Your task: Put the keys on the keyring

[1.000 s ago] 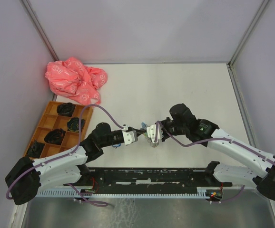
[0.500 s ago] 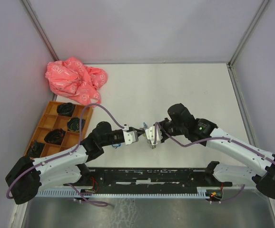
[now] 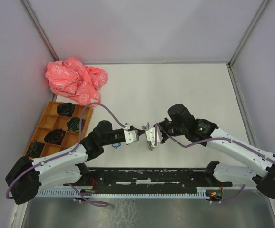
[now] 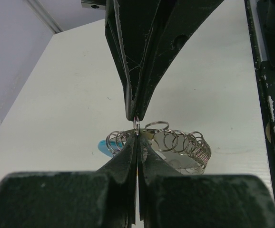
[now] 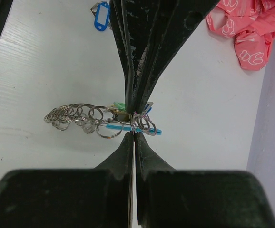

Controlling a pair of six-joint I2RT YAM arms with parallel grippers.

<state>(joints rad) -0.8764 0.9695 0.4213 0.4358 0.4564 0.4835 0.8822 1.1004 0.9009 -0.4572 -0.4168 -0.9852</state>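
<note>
My left gripper [image 3: 140, 131] and right gripper [image 3: 147, 134] meet tip to tip above the table's near middle. Both are shut on one small silver split ring [image 4: 136, 126], which also shows in the right wrist view [image 5: 134, 124]. It belongs to the keyring [image 4: 175, 142], a bunch of silver split rings with a light-blue section [image 5: 128, 128]. A green tag [image 5: 117, 104] shows behind the left gripper's tip. A key with a blue tag [image 5: 101, 16] lies on the table under the left arm [image 3: 116, 145].
An orange compartment tray [image 3: 46, 118] with dark bundles stands at the left. A crumpled pink bag [image 3: 75, 80] lies at the back left. A black rail [image 3: 147, 175] runs along the near edge.
The two grippers have held almost still, the right one shifting only slightly. Both stay shut.
</note>
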